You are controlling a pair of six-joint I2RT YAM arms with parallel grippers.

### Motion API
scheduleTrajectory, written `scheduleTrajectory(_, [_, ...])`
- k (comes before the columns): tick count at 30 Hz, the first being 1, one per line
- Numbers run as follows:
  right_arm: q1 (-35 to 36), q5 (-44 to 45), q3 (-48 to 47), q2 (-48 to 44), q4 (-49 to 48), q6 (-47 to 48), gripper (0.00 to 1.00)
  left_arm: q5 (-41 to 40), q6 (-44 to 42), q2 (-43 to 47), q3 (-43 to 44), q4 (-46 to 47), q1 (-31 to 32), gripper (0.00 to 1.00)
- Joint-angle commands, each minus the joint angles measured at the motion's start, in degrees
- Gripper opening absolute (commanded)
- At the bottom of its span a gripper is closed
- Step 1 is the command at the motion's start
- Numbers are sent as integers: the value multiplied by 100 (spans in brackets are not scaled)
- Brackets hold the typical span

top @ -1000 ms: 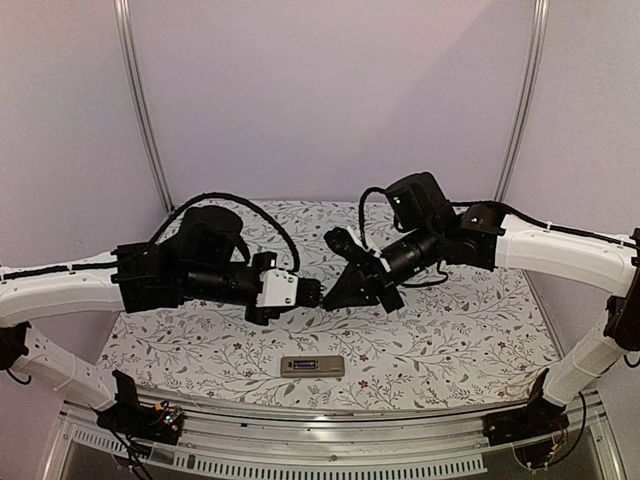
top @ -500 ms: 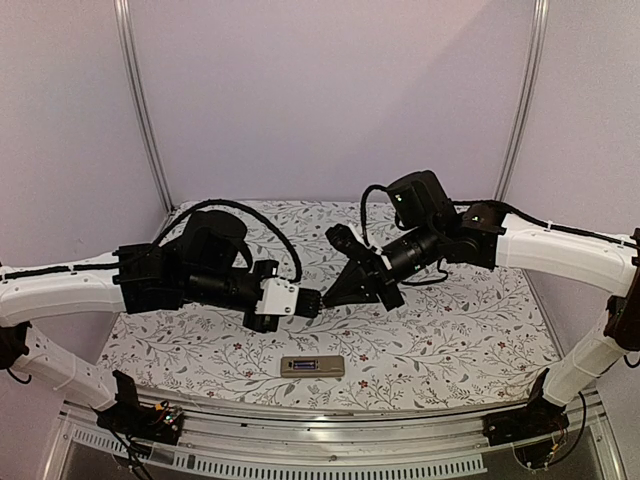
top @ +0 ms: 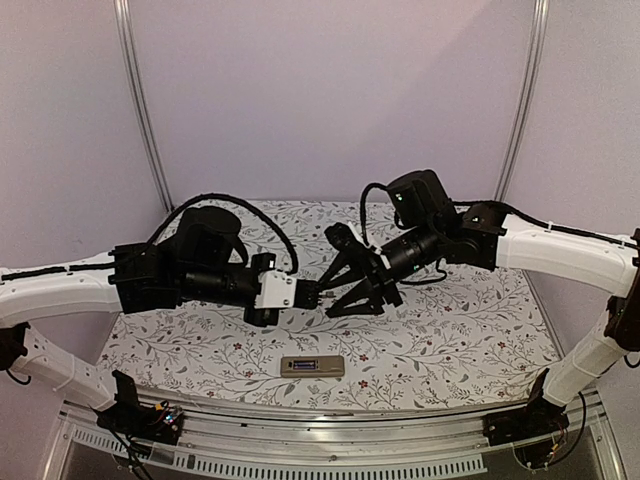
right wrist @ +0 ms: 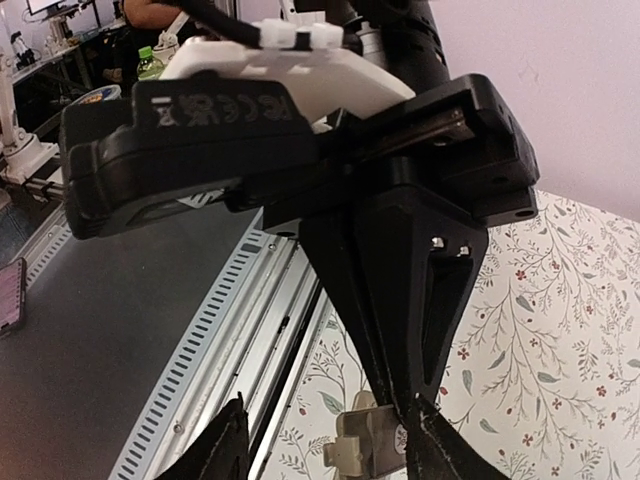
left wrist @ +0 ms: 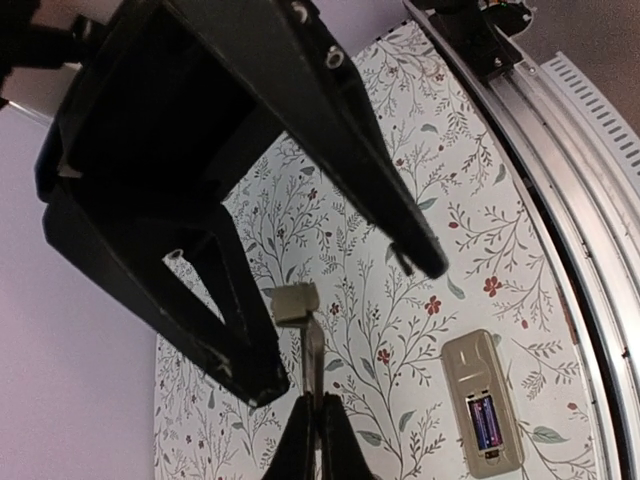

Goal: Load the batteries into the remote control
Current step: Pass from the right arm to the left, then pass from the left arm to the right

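The remote (left wrist: 483,400) lies back-up on the table (top: 470,330) near its front edge, below the two grippers and well apart from them. In the left wrist view the batteries (left wrist: 484,421) show as two dark cells side by side in its open back, so the loading itself looks done and the step in hand seems to be the cover (left wrist: 296,303). The left gripper (left wrist: 314,415) is clamped on that thin tan piece and holds it up in the air, edge-on. The right gripper (top: 327,298) faces it with its jaws spread wide, one finger on either side of the cover's free end and, as far as I can tell, not touching it. This reads as a handover. The next move calls for the right jaws to back away from the free end while the left keeps hold; the piece is thin and could twist or slip if pinched off-centre.
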State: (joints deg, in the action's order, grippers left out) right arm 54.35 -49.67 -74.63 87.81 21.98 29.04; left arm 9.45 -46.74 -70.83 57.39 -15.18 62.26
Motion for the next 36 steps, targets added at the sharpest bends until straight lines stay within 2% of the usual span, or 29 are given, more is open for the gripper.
scheduleTrajectory(1, [23, 301, 101, -324, -467, -196, 58, -186, 366, 79, -70, 262, 44, 0])
scheduleTrajectory(5, [-18, 776, 617, -837, -1731, -613, 68, -90, 1123, 336, -299, 1092, 8, 0])
scheduleTrajectory(9, [-222, 1039, 1136, -1322, -2757, -1260, 70, 252, 2190, 667, -731, 2433, -47, 0])
scheduleTrajectory(13, [-224, 1187, 1342, -1339, -3260, -1594, 63, 256, 3109, 1018, -1285, 3846, -54, 0])
scheduleTrajectory(17, [-36, 1409, 1296, -1151, -3674, -2024, 56, 291, 3610, 1234, -1774, 5072, -62, 0])
scheduleTrajectory(26, [223, 1151, 1041, -739, -4045, -2058, 44, 738, 4080, 1128, -1874, 5552, -113, 0])
scheduleTrajectory(32, [304, 955, 877, -566, -4061, -1938, 42, 843, 4198, 1096, -1906, 5569, -203, 0])
scheduleTrajectory(36, [320, 904, 735, -498, -4061, -1896, 35, 1007, 4200, 1068, -1876, 5538, -256, 0])
